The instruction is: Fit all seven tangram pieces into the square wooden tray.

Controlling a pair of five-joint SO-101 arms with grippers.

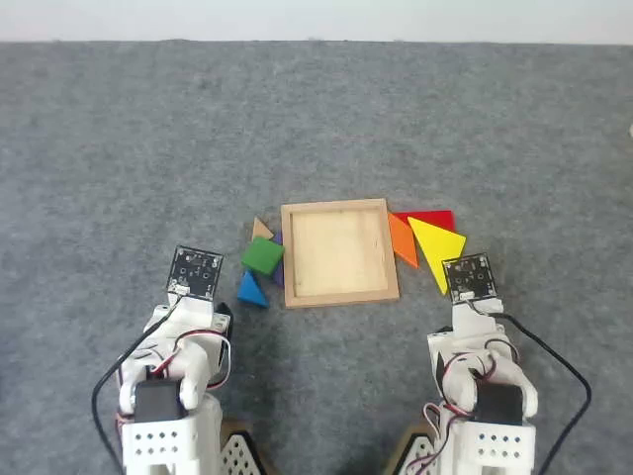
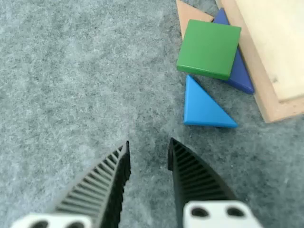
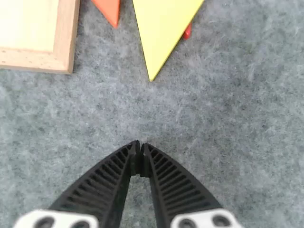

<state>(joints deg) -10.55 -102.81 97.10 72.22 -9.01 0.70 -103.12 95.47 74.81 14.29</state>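
Observation:
The square wooden tray (image 1: 339, 252) lies mid-table with nothing in it. Along its left side sit a tan triangle (image 1: 261, 229), a green square (image 1: 262, 256), a dark blue piece (image 2: 240, 76) partly under the square, and a blue triangle (image 1: 251, 290). An orange piece (image 1: 402, 238), a red piece (image 1: 427, 216) and a yellow triangle (image 1: 436, 247) lie by its right side. My left gripper (image 2: 149, 145) hovers over bare carpet short of the blue triangle (image 2: 204, 107), open by a narrow gap. Just short of the yellow triangle's tip (image 3: 161, 28), my right gripper (image 3: 140, 145) is shut on nothing.
Grey carpet (image 1: 316, 129) covers the whole table, with wide free room beyond the tray and to both sides. The tray's corner (image 3: 47, 52) lies close to the right gripper, and the tray's rim (image 2: 259, 71) borders the left-hand pieces.

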